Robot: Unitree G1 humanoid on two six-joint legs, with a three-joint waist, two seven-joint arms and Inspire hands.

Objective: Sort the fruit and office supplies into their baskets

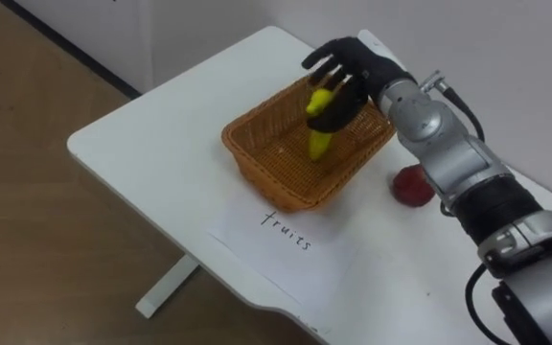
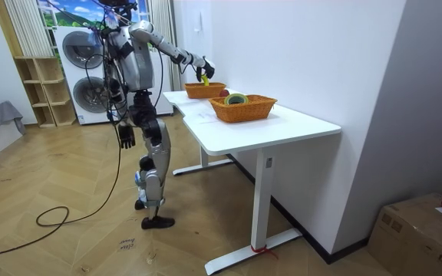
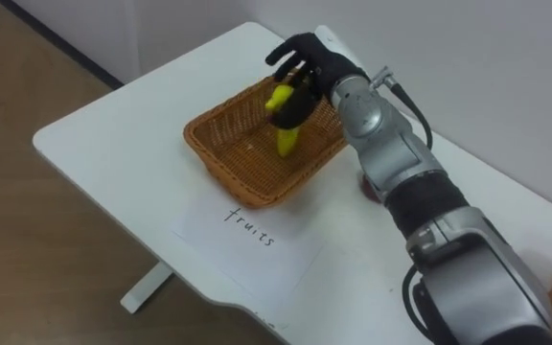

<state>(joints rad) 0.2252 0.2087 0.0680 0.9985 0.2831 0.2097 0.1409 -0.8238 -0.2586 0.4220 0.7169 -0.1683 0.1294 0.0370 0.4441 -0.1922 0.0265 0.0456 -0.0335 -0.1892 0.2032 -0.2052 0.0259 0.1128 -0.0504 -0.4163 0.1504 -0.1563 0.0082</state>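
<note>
Two baskets: the fruit basket [image 1: 257,158] stands towards the far left corner of the white table [image 1: 151,144]; the second basket [image 2: 242,109] stands well apart along the same table top, with goods inside too small to tell.
Right hand [image 1: 353,77]: reaches over the fruit basket's far rim, fingers curled round the upper part of the banana [image 1: 320,123].
Banana: held nearly upright, lower end down inside the fruit basket; whether it touches the wicker bottom cannot be told.
Red fruit [image 1: 412,185]: on the table just beside the fruit basket's right side, next to the forearm.
Paper sheet [image 1: 286,244]: flat on the table, touching the fruit basket's near side and reaching close to the table's near edge.
Table edges: far edge runs close along the wall [image 1: 506,57]; bare top lies left of the fruit basket up to the rounded corner.
Open room: wooden floor [image 1: 36,220] beyond the left and near edges.
Left hand [image 2: 126,138]: hangs by the robot's thigh, well apart from the table; open.
Stance: upright at the table's long front side.
</note>
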